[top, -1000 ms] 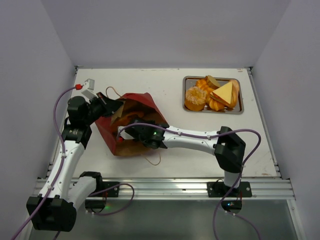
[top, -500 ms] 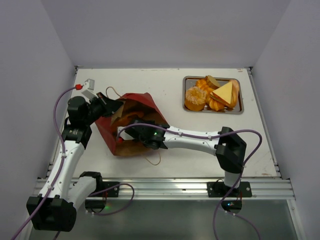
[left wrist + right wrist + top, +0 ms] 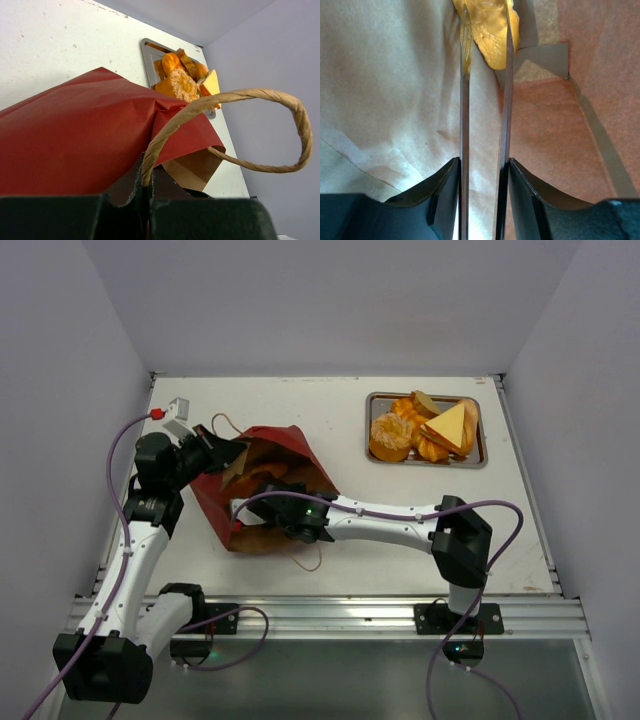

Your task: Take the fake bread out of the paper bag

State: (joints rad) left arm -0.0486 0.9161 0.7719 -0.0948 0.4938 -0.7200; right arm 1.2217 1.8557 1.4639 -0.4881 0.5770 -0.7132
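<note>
The paper bag (image 3: 290, 443) lay crumpled on its side at the left of the table (image 3: 400, 550). It was dark red outside and brown kraft within, and its mouth gaped open. One twisted paper handle (image 3: 227, 96) arched up from the rim, which my left gripper (image 3: 147, 199) clamped. Deep inside, against the kraft wall, a yellow fake bread (image 3: 490, 37) sat at the tips of my open right gripper (image 3: 486, 12). More bread pieces (image 3: 425, 430) were heaped on the tray (image 3: 376, 403), well apart from the bag.

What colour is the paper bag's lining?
The paper bag is brown kraft inside; the right wrist view shows it best.
</note>
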